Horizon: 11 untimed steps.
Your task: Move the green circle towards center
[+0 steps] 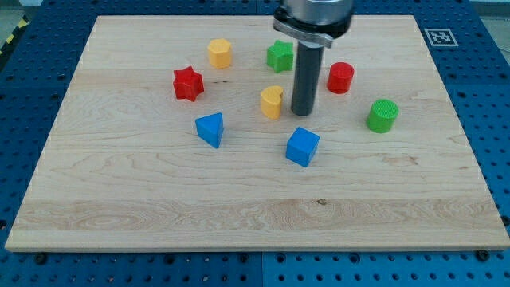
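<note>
The green circle (383, 115) is a short green cylinder at the view's right of the wooden board (143, 199). My tip (303, 114) is the lower end of the dark rod, near the board's middle. It stands left of the green circle, well apart from it, and just right of the yellow heart block (272, 101). The rod does not touch the green circle.
A green star block (280, 56) and a red cylinder (341, 77) flank the rod toward the view's top. A blue cube (303, 146) lies just below my tip. A blue triangle block (210, 128), a red star (189, 83) and a yellow hexagon (220, 53) lie left.
</note>
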Motion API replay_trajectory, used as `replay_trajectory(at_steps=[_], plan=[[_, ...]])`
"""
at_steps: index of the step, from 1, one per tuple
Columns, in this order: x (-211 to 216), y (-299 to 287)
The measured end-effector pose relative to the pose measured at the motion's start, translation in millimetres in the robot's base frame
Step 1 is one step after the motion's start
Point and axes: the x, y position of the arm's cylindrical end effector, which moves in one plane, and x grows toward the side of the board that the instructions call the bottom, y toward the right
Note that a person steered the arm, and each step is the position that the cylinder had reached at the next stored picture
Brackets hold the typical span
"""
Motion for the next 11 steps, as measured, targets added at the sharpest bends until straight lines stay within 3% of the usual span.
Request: replay_trajectory(at_steps=[5,10,11], plan=[[61.9,137.2],[-29.4,163.7],[-29.7,153.1]])
